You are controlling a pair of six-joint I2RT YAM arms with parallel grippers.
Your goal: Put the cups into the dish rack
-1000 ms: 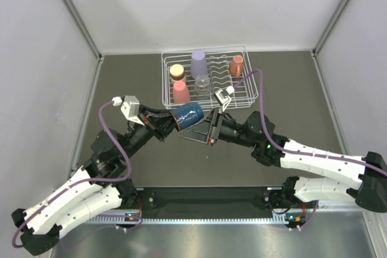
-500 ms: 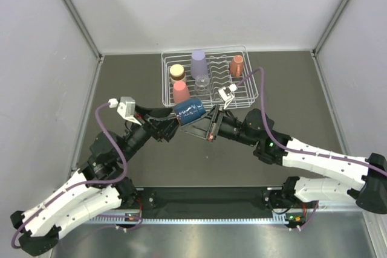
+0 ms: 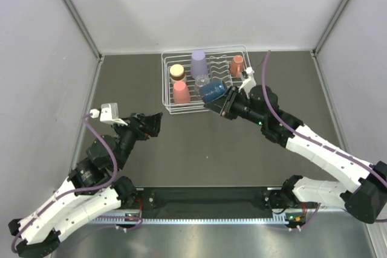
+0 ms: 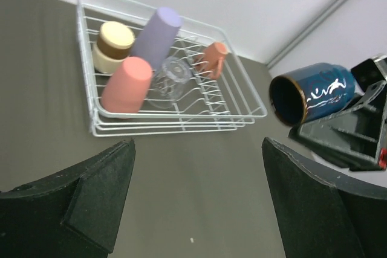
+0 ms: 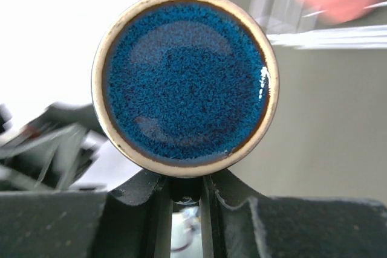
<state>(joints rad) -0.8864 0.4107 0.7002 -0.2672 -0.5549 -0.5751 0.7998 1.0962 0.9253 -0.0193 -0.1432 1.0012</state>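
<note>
The left gripper (image 3: 152, 124) hangs over the bare dark table (image 3: 199, 149), left of the rack and well apart from it. Its fingers (image 4: 100, 179) are spread wide with nothing between them. Only their dark tips show in the left wrist view, cut off at the bottom edge.

The dish rack (image 3: 162, 83) is white wire and stands at the back of the table. At its left end a cream container with a brown band (image 3: 177, 72) sits behind the plain pink tumbler (image 3: 181, 92), which is mouth down. Next comes the lavender tumbler (image 3: 199, 62), also turned over and leaning. Just in front of it, among the prongs, is the clear glass cup (image 3: 203, 81). Its glare blends into the wires, so its outline is hard to make out.

The dark blue mug (image 3: 213, 92) lies on its side in the air. In the top view it overlaps the front right part of the rack; in the left wrist view it hangs clear of the wires, its mouth turned toward the left arm. It is glossy deep blue with a tan-gold rim and a white scribble on its side. In the right wrist view one round speckled end fills the middle of the picture, and everything around it is blurred.

The salmon-pink mug (image 3: 236, 64) is in the rack's back right corner.

The right gripper (image 3: 222, 102) holds the blue mug from below, jaws nearly together. The mug's rim hides the exact spot gripped.
</note>
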